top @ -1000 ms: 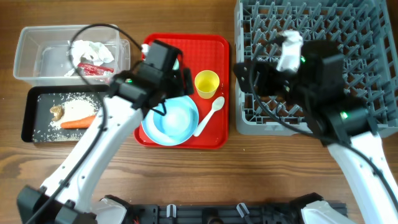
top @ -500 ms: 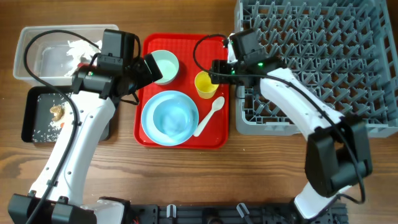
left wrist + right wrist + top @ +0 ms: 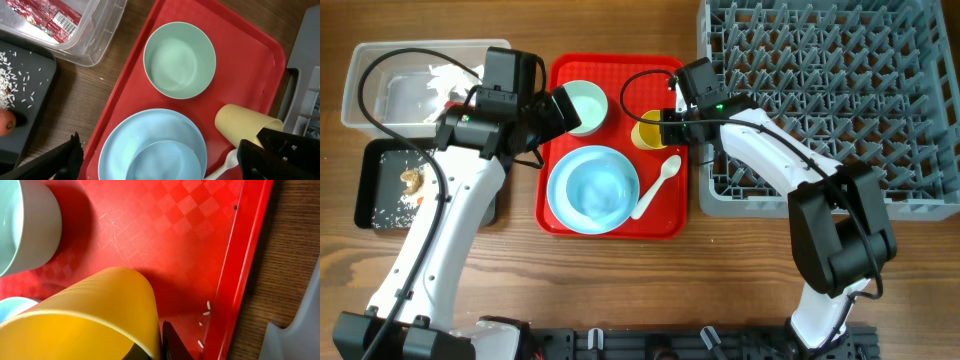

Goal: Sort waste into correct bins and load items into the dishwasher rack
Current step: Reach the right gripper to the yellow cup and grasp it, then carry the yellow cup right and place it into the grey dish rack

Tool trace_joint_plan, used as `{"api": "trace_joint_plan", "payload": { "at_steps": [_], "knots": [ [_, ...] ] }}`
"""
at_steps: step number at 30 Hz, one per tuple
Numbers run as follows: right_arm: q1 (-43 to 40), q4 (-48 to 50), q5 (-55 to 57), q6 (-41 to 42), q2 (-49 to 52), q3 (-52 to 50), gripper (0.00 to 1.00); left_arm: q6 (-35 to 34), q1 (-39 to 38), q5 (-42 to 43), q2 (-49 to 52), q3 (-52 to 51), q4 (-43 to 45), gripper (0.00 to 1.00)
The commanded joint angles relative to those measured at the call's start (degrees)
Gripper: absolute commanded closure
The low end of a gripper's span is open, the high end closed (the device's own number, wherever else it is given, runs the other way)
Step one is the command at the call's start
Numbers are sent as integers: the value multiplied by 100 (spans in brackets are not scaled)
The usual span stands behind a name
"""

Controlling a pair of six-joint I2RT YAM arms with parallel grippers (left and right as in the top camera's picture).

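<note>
Right claw (image 3: 668,128): clenched, by my read, on the rim of the yellow cup (image 3: 240,125), which leans over on the red serving tray (image 3: 660,222) near its rack-side edge. I see one finger pressed against the cup's outer wall.
Left claw (image 3: 159,144): spread wide and empty over the tray's edge on the clear tub's side. With both claws above one tray, a careless swing could knock them together.
Dishwasher rack (image 3: 910,120): just beside the tray on the right arm's side. If I carry the cup too low, it could clip the near wall.
Clear tub (image 3: 400,100): beside the tray on the left arm's side, holding the red wrapper (image 3: 47,15).
Black tray (image 3: 375,170): same side of the tray, dusted with rice.
Light blue plate (image 3: 593,190): on the tray's half nearest the arm bases.
Pale bowl (image 3: 585,105): on the tray's far half, just beside the left claw.
Cup grip: a rim pinch on a tilted cup looks thin, and a jerk could drop it rolling across the tray.
White spoon (image 3: 655,188): on the tray between plate and cup, where a falling cup could flick it off.
Rice grains (image 3: 204,325): a few by the tray's rim.
Hidden: the right claw's second finger is out of sight, and the arm covers part of the cup from overhead. I cannot tell whether the pale disc on the plate is a second bowl.
</note>
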Motion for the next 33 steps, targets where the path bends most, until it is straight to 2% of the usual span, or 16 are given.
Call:
{"api": "trace_joint_plan", "payload": {
  "at_steps": [1,6,9,16,20,23,25,27,29,33],
  "knots": [
    [-7,-33,94,-2,-262,59,93,-94,17,66,35,57,-9,0],
    [-7,-114,96,-15,-496,59,89,-94,17,66,35,57,-9,0],
    [-7,-487,94,-13,-496,59,78,-96,17,68,35,57,-13,0],
    [-7,-599,-354,-15,-507,131,73,-94,7,345,236,57,20,0],
    [-7,-660,-367,-17,-728,286,57,-94,-4,490,457,57,66,0],
    [-9,-658,-365,33,-1185,299,30,-92,-111,518,463,57,240,0],
    [-94,-656,-361,50,-1554,302,24,-68,-396,520,466,57,529,0],
    [-409,-713,-319,155,-2090,302,21,-48,-863,671,588,57,1023,0],
    [-885,-905,-299,181,-2562,302,20,417,-1187,1368,951,59,1633,0],
    [-2092,-1676,-302,131,-3268,299,17,986,-1329,1805,2037,59,2586,3]
  ]
}}
